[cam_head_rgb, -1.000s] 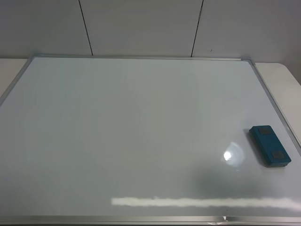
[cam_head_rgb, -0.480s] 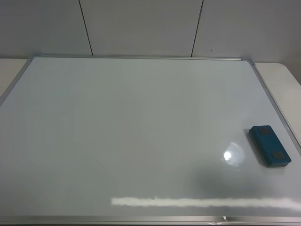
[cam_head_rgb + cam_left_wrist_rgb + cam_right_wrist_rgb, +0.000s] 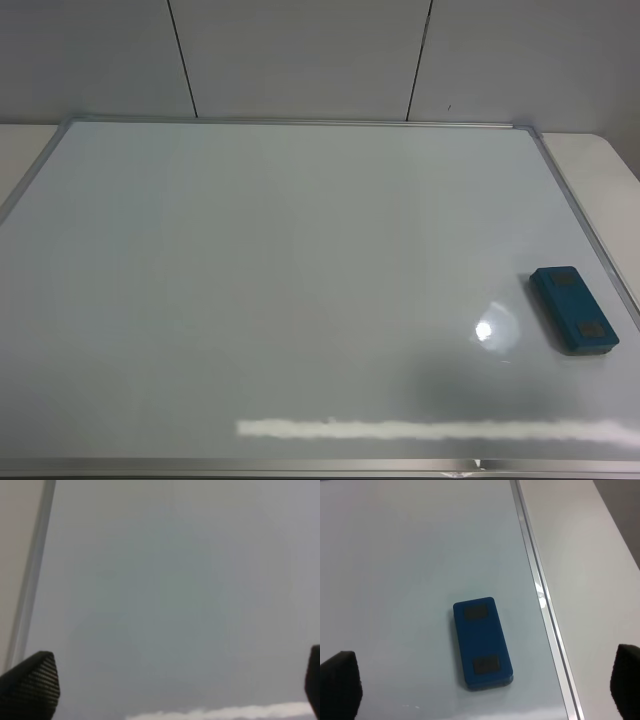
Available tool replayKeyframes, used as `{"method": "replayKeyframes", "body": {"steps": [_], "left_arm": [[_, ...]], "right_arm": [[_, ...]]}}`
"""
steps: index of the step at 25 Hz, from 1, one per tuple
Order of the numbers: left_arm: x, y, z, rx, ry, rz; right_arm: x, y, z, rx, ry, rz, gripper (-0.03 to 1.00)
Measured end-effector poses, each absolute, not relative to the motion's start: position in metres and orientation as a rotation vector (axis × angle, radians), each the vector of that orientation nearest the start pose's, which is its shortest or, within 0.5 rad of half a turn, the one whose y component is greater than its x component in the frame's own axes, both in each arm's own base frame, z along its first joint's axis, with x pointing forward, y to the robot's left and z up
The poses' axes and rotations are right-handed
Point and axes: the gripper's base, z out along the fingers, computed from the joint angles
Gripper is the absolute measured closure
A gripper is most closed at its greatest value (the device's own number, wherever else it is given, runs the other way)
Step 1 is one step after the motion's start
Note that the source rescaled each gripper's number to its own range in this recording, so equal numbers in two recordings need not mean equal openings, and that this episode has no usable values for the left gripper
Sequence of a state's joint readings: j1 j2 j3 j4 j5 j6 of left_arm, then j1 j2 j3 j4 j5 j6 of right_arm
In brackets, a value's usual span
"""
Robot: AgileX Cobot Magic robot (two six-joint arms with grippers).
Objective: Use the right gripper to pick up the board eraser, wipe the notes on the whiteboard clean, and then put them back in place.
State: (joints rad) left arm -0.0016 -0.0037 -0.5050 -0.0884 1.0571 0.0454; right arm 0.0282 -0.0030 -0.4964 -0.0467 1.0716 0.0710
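The whiteboard (image 3: 280,280), glossy white with a thin silver frame, fills most of the exterior high view. No red notes show on it in any view. The teal-blue board eraser (image 3: 573,309) lies flat on the board near its right frame, two dark patches up. It also shows in the right wrist view (image 3: 481,641), lying free ahead of my right gripper (image 3: 483,682), which is open and empty with its black fingertips (image 3: 340,682) far apart. My left gripper (image 3: 172,685) is open and empty above bare board. Neither arm shows in the exterior high view.
The board's right frame (image 3: 540,600) runs close beside the eraser, with pale table (image 3: 590,580) beyond it. The left frame (image 3: 31,575) shows in the left wrist view. A grey panelled wall (image 3: 300,55) stands behind the board. Lamp glare (image 3: 485,330) lies on the board.
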Motion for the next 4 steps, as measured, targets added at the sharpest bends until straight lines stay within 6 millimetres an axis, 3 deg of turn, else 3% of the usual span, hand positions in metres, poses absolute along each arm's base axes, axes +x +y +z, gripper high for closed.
{"method": "replayKeyframes", "body": {"steps": [4], "left_arm": [[-0.0061,-0.0070,0.2792,0.052,2.029,-0.078]], "right_arm": [[-0.0053,-0.0039,0.2754,0.046,2.054,0.006,-0.03]]}}
